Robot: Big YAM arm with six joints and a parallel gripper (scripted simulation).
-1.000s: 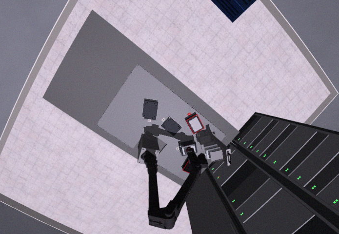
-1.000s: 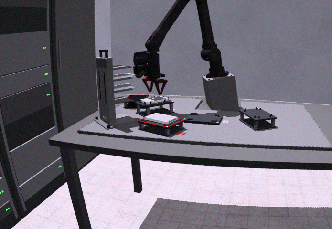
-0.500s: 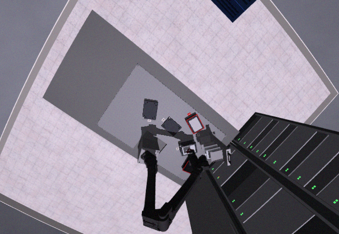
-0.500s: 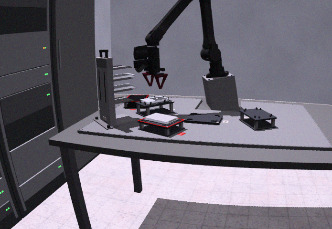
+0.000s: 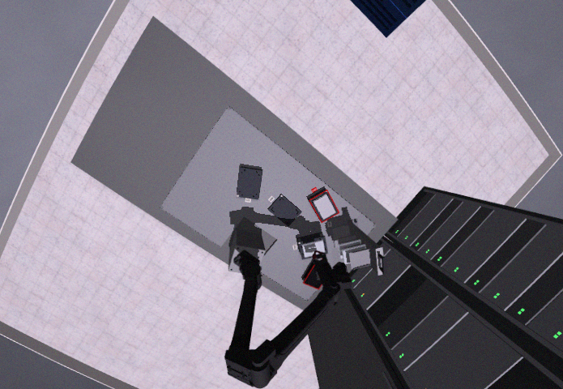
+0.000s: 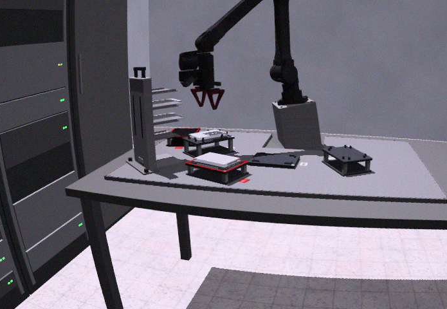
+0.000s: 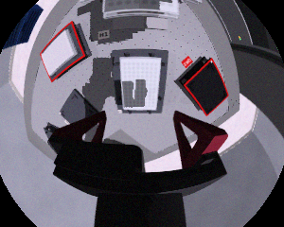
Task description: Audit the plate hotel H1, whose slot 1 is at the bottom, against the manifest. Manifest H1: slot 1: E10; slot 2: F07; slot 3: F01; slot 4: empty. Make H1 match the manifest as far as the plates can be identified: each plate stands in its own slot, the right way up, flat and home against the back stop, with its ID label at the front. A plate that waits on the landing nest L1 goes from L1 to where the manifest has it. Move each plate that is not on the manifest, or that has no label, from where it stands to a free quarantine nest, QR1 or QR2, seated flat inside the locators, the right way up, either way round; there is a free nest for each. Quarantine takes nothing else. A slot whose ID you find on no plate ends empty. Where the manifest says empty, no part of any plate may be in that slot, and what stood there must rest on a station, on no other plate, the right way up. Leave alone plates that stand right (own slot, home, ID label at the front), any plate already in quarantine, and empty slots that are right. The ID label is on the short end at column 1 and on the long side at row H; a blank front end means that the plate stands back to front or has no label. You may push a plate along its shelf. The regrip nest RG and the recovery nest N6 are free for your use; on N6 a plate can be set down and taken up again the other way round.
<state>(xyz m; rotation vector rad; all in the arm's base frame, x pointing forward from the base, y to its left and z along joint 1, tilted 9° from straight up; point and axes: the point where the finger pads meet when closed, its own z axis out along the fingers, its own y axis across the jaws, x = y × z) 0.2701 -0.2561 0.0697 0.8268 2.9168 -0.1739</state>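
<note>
My gripper is open and empty, with its red fingers pointing down, well above a white plate that lies flat on a dark raised nest. In the wrist view this plate is straight below, between my fingers. Another white plate lies on a red-edged quarantine nest near the table's front. The second red-edged nest is empty, and it also shows in the wrist view. The plate hotel H1 stands at the left with its shelves facing my gripper. I cannot tell what the shelves hold.
A flat black nest lies on the mat beside the arm's base. A raised black nest stands empty at the right. Tall server racks stand to the left of the table.
</note>
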